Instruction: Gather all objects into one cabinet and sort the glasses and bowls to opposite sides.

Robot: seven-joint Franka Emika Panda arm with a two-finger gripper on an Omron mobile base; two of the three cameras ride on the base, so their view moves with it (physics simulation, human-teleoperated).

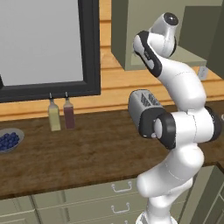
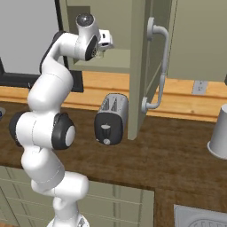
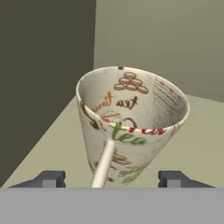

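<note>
A cream patterned mug (image 3: 131, 118) with "tea" lettering stands upright on the shelf of the olive-grey cabinet (image 3: 192, 148), its pale handle turned toward the camera. My gripper (image 3: 113, 178) is open, one fingertip on each side of the mug's base with a gap on both sides. From the right base view, the gripper (image 2: 105, 48) reaches into the open cabinet (image 2: 111, 62), left of its swung-out door (image 2: 141, 66) with a long tubular handle (image 2: 161, 66). A paper towel roll stands on the counter at the far right.
A toaster (image 2: 111, 119) sits on the brown counter (image 2: 173, 155) just under the cabinet, beside the door's edge. Two bottles (image 1: 61, 114) stand below a dark-framed window, and a bowl of blueberries (image 1: 8, 140) sits at the left. Drawer units (image 1: 118, 199) run under the counter.
</note>
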